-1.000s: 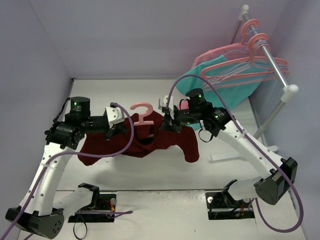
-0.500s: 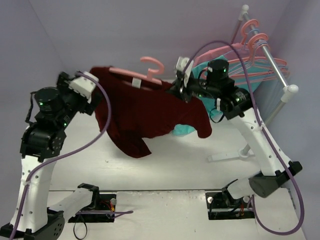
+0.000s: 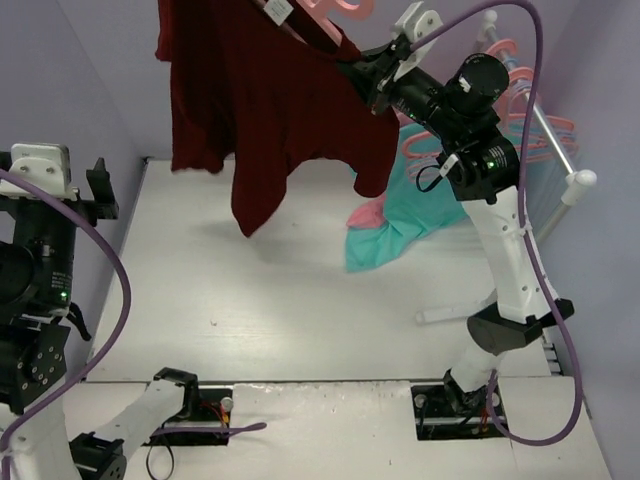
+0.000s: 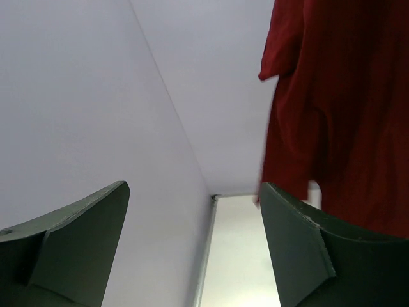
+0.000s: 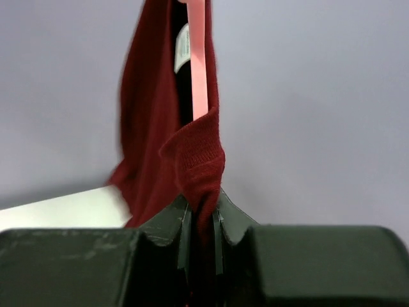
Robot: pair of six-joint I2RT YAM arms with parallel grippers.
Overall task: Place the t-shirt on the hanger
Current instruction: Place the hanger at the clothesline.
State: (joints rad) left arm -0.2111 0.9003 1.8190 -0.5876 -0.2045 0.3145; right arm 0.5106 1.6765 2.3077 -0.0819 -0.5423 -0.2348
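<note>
Your right gripper [image 5: 202,208] is clamped on a fold of the t-shirt [image 3: 270,110] together with one arm of the hanger [image 5: 199,64], which rises straight up from its fingers. The shirt hangs below and ahead of that gripper, high off the bench [image 3: 300,300]. Its neck with the white tag sits around the hanger. Your left gripper [image 4: 193,188] stands wide apart and empty, with the shirt well ahead of it and to its right.

By my reading, the dressing step is about finished and you are at the lift. The far shoulder runs out of view, so check it before trusting it. Next, keep the right clamp firm and carry the hook to the rack rail [image 3: 545,125], which lies to that gripper's right and lower.
</note>
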